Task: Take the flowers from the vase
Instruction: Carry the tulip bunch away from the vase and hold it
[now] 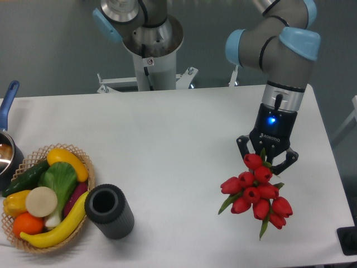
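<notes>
With the flowers [255, 192] out of the vase [109, 211] and hanging in my gripper [266, 161], the pick looks essentially done. Gripper is clenched on the bunch at the stem end; buds fan out below the jaws toward lower right of frame. Bunch long axis runs roughly top to bottom in the frame, tilted slightly, in line with my wrist. Cannot tell whether the lowest buds touch the tabletop [167, 145] or hang just above it.

Vase sits upright, lower left of centre, well apart from the flowers, its mouth showing dark with nothing sticking out. Wicker basket [46, 198] of fruit and vegetables stands just beside it at the left, the banana touching or nearly touching the vase wall. Saucepan [6, 145] at far left edge, blue handle up.

Nothing stands between me and the flowers. My judgement: only risk is stems slipping in the grip, since they're thin and glossy.
</notes>
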